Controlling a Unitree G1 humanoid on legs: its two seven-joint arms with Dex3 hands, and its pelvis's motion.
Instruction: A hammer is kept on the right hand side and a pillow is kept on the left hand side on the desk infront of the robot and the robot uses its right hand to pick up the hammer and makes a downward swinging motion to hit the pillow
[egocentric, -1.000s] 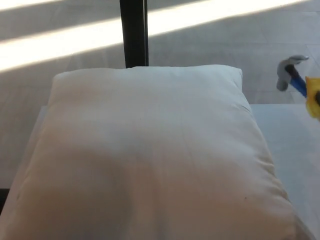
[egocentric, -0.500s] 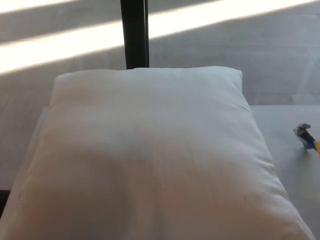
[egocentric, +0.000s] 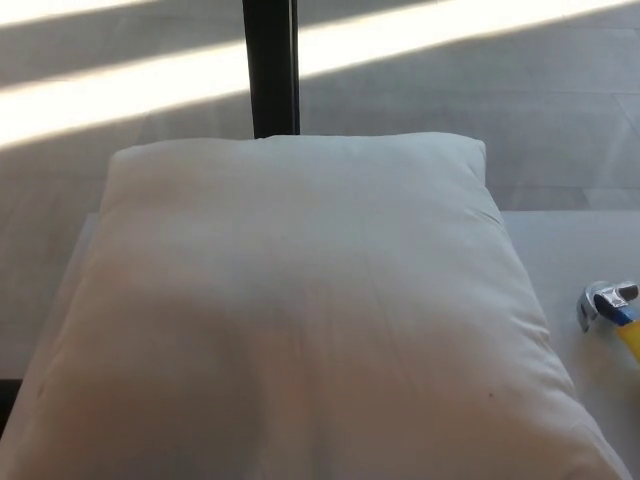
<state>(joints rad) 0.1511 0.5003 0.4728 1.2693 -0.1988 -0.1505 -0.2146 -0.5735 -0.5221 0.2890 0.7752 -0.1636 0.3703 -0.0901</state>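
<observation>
I am bringing the hammer (egocentric: 610, 305) down: a second ago at upper right, now lying low at the right edge beside the pillow (egocentric: 300, 310), apparently missing it. My hands are out of frame, grip unknowable.

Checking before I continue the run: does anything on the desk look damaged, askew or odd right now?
Nothing looks damaged. The pillow lies flat and intact, filling most of the desk. Only the hammer head and a bit of handle show at the right edge, beside the pillow; neither hand is visible.
</observation>
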